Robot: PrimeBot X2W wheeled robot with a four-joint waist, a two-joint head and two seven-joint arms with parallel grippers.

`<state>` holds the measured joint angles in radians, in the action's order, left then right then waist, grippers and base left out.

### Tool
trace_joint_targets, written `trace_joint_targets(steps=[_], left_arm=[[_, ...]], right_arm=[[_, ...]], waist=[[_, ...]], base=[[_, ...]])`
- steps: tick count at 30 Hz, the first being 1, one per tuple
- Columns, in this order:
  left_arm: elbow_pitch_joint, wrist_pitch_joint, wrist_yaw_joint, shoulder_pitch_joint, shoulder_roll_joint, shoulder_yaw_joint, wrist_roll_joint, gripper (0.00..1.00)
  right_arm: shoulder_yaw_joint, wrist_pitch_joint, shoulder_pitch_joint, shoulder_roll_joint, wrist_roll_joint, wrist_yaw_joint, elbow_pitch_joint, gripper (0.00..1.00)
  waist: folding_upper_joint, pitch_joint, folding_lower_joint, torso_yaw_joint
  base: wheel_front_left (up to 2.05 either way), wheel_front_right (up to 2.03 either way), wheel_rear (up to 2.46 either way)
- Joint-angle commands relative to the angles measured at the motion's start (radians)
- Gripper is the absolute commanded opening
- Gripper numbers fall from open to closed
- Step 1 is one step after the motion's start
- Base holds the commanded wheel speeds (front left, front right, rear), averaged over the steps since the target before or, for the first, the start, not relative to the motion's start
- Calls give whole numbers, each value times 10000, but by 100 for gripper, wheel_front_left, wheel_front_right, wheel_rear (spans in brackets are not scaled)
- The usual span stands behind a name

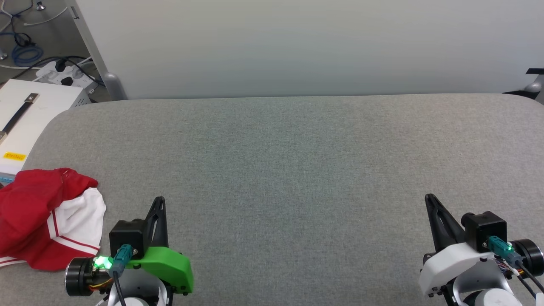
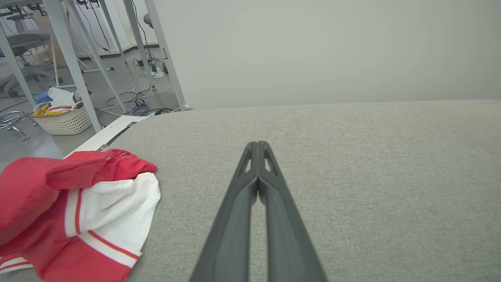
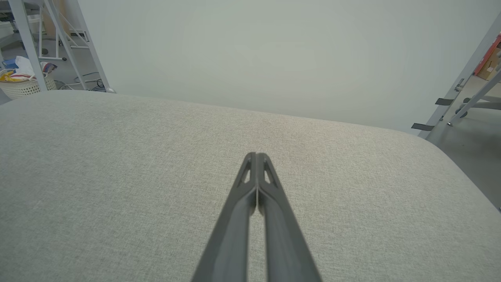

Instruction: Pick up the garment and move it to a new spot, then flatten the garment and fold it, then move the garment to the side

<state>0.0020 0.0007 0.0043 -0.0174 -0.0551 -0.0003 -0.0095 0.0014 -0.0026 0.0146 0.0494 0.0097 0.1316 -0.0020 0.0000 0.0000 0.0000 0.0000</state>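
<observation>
The garment lies bunched at the near left edge of the grey padded table, red cloth with a white sleeve and red-and-white striped trim showing. In the left wrist view the garment sits at the lower left. My left gripper hovers just right of it, shut with nothing between its fingers. My right gripper hangs at the near right over bare cloth, also shut and empty, its fingers pressed together.
A white box with a black strap stands off the table's left edge, with a power strip and cables on the floor behind. A pale partition wall runs along the table's far edge. A laundry basket sits on the floor at left.
</observation>
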Motion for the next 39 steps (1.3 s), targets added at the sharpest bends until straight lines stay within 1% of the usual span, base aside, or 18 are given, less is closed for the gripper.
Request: trace_joint_targets(steps=[1,2,20,39], left_arm=[[-20,-7,-43,174,49,3,95,0],[0,0,0,0,0,2,0,100],[152,-310,-66,31,4,-147,-232,100],[325,-704,-169,63,11,-180,-482,100]], right_arm=[[-14,26,-146,8,-97,-9,20,0],[0,0,0,0,0,0,0,100],[23,-305,9,0,423,-1,114,100],[12,-597,58,1,942,-3,-57,100]], waist=[[0,0,0,0],[0,0,0,0],[0,-29,0,-9],[0,-60,0,-102]], base=[[0,0,0],[0,0,0],[0,0,0],[0,0,0]])
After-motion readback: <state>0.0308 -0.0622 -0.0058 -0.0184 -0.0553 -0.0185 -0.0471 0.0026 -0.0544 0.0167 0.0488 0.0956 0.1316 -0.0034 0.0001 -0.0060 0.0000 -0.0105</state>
